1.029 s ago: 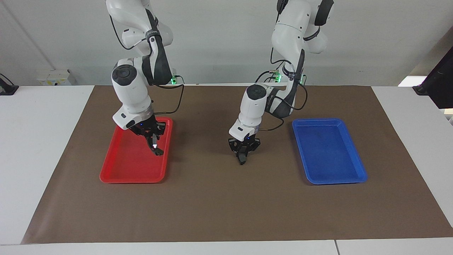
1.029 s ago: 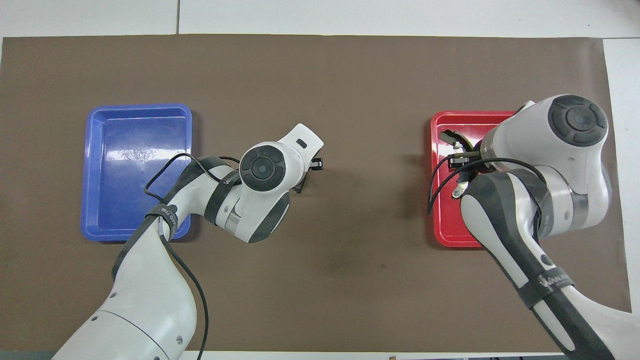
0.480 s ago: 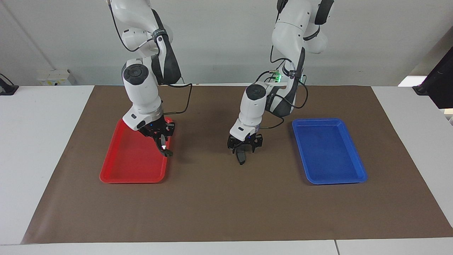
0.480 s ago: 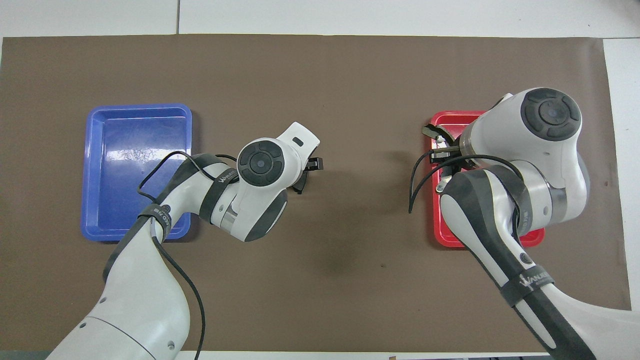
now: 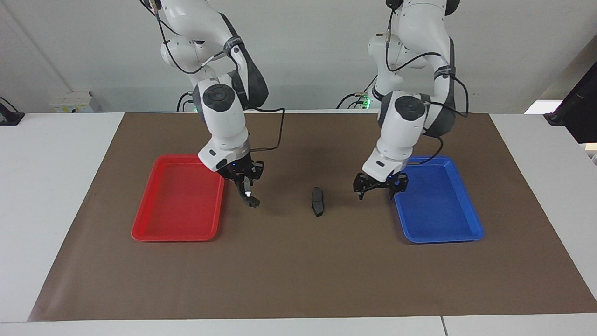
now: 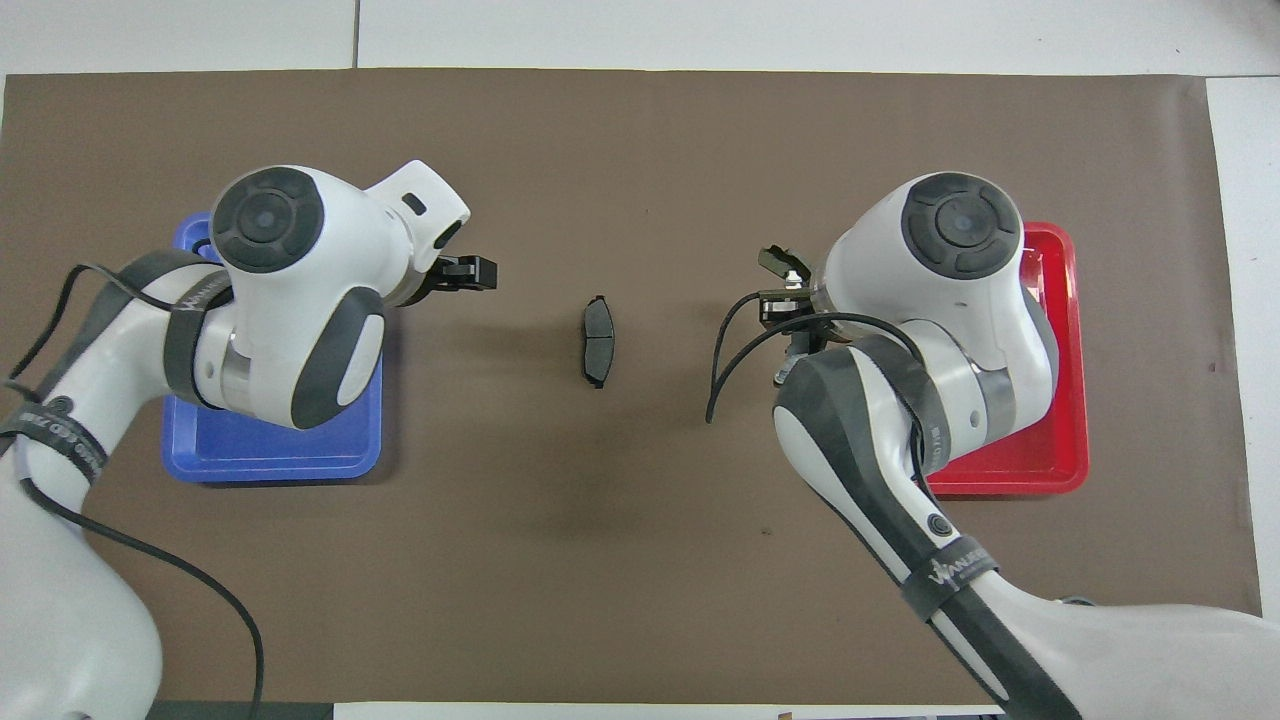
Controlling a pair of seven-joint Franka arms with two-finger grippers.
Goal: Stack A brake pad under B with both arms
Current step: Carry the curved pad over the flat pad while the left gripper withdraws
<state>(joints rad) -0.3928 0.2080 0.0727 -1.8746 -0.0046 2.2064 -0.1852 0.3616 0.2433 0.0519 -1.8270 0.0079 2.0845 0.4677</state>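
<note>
mat [image 5: 289, 270]: matt brown, paper-like, smooth
red tray [image 5: 163, 224]: plastic, slight sheen
blue tray [image 6: 270, 455]: plastic, glossy
pad [image 5: 317, 201]: dull dark grey, matt
arms [image 5: 224, 116]: glossy white shells, matt dark caps
table [image 5: 51, 196]: smooth pale grey, matt

We see the A brake pad [image 6: 597, 341] lying alone on the brown mat [image 6: 620, 560] that covers the tabletop [image 6: 700, 30]. Toward the left arm's end from the pad sits the blue tray [image 6: 270, 455], largely covered by the left arm, whose left pincer [image 6: 470, 273] points toward the pad. Toward the right arm's end sits the red tray [image 6: 1055, 400]; the right pincer [image 6: 790, 300] holds B [image 6: 778, 262] between tray and pad.
</note>
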